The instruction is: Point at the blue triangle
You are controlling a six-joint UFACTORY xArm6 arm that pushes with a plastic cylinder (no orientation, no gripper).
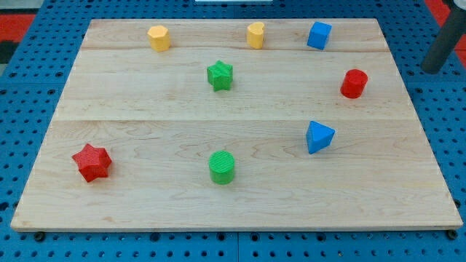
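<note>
Light wooden table (145,109), blue triangle block (319,137) at four o'clock from centre, green cylinder block (222,167) at six, my tip in view off the board at the right, no jaws visible, state untellable

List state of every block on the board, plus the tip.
blue triangle: lower right, untouched
blue cube: top edge, right
red cylinder: upright, right side
yellow hexagon block: top edge, left
yellow heart block: top edge, middle
green star: upper middle
green cylinder: upright, lower middle
red star: lower left
rod: off the board at the view's right; my tip at its end
</note>
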